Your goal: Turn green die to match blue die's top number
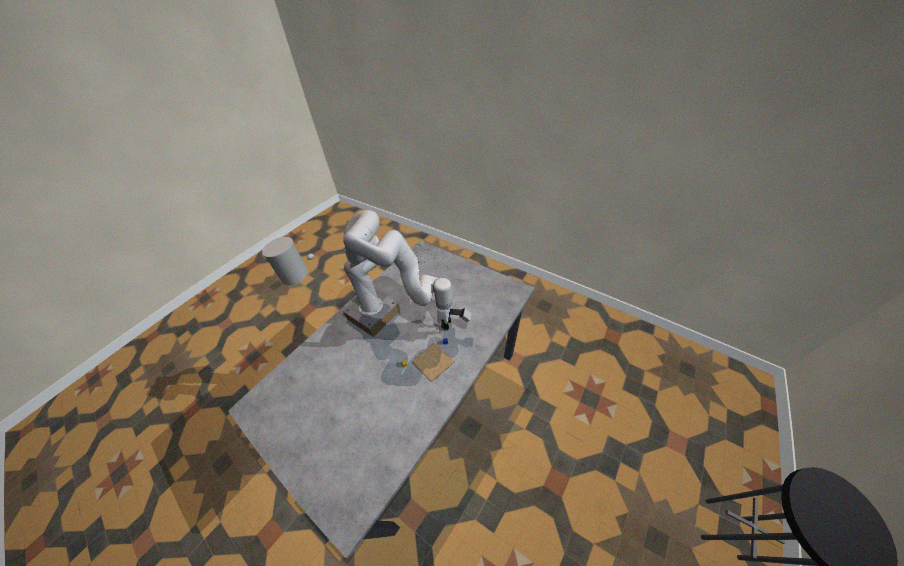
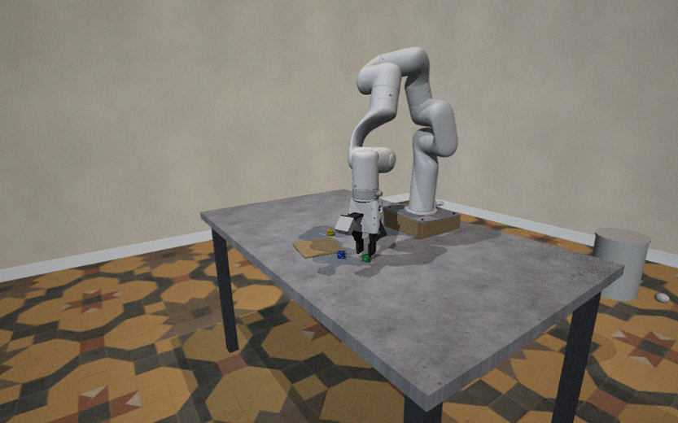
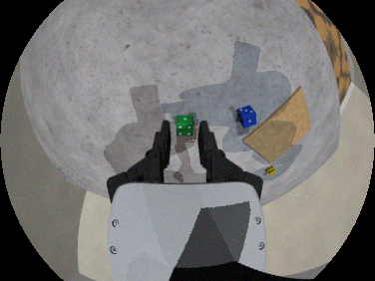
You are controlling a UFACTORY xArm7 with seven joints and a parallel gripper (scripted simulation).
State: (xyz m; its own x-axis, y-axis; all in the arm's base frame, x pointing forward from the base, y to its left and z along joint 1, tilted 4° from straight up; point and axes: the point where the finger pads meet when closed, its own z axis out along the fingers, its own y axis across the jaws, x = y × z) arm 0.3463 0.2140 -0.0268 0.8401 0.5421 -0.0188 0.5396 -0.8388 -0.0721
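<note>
1. The gripper (image 3: 182, 135) points straight down over the grey table (image 2: 454, 313), just above the green die (image 3: 184, 127).
2. Its jaws stand partly open, a narrow gap only a little wider than the die, and they hold nothing.
3. In the wrist view the die shows in the gap at the fingertips. Whether either finger touches it cannot be told.
4. In the exterior view the green die (image 2: 366, 258) rests flat on the bare table, with the dark finger ends just above it.
5. The green die is off the mat (image 3: 282, 128). It sits beside the mat's corner nearest the arm's base (image 2: 448, 225), with the blue die (image 3: 246, 115) between it and the mat.
6. The blue die (image 2: 341, 255) also lies on the bare table, just off the mat's edge and near the green one without touching it.
7. The yellow die (image 3: 270, 170) lies on the table beyond the mat's far side, well apart from the other two.
8. All this is around the middle of the table's length, nearer the long edge away from the grey cylinder (image 2: 620, 261) on the floor.
9. The pips on the dice are too small to read with confidence.
10. The mat lies flat, a tan rectangle (image 1: 433, 362) with no die on it.
</note>
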